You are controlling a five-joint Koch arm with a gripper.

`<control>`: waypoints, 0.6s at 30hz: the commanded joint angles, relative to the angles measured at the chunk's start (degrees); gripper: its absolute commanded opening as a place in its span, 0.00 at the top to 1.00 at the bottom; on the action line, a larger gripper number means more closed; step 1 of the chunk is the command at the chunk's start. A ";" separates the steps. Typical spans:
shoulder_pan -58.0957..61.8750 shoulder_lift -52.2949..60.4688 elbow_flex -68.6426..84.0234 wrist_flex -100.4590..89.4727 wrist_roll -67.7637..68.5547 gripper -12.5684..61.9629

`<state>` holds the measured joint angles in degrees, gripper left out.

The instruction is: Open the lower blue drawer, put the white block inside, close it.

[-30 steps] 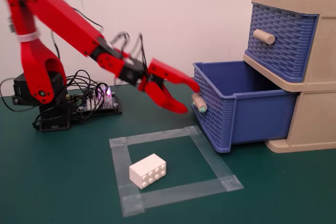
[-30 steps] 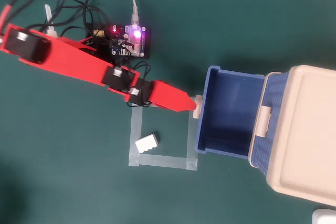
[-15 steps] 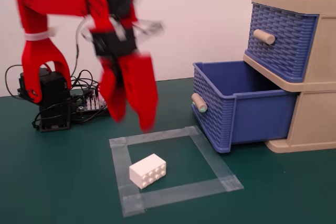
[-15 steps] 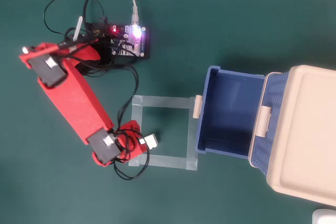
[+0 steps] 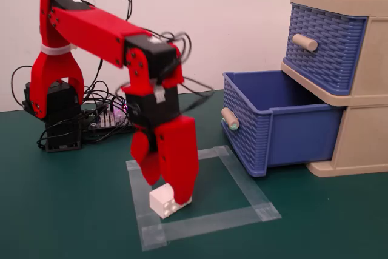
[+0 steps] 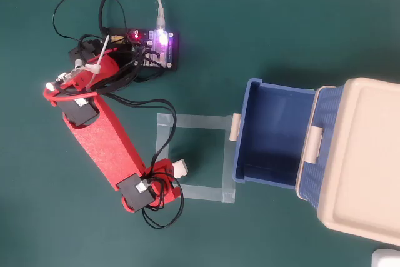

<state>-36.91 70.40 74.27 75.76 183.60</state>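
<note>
The white block (image 5: 162, 201) lies on the green table inside a clear tape square (image 5: 242, 180); it also shows in the overhead view (image 6: 182, 167). My red gripper (image 5: 167, 192) points straight down at it. Its jaws stand a little apart, with the wide jaw in front of the block's right end and the small jaw at its upper left. In the overhead view the gripper (image 6: 167, 171) covers part of the block. The lower blue drawer (image 5: 285, 125) is pulled out and open, its teal-ended handle (image 5: 230, 119) facing the arm. Its inside (image 6: 275, 132) is empty.
The beige cabinet (image 5: 364, 131) stands at the right, with the upper blue drawer (image 5: 327, 43) shut. The arm's base, a lit controller board (image 6: 153, 45) and loose cables lie at the back left. The open drawer's front (image 6: 236, 148) sits just right of the tape square (image 6: 194, 120).
</note>
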 commanded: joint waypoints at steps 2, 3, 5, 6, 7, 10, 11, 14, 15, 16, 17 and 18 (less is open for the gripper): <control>-0.88 -0.09 -1.41 -0.35 2.72 0.38; -0.97 -0.35 -1.32 -0.26 2.72 0.38; -1.23 -0.88 -0.62 -0.26 2.64 0.39; -1.32 -1.05 -0.26 -0.18 2.64 0.40; -1.32 -1.14 0.09 -0.18 2.64 0.43; -1.49 -1.14 1.58 0.18 1.67 0.59; -1.49 -1.14 2.11 0.35 0.97 0.65; -1.32 -0.88 3.43 0.70 -1.05 0.89; -1.23 -0.70 3.60 1.23 -1.49 0.94; -1.14 -0.70 3.60 1.85 -1.76 0.94; -1.14 -0.53 3.43 2.37 -2.20 0.94; -1.05 0.09 3.25 2.99 -2.46 0.94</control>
<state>-37.71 68.38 78.13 76.82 182.11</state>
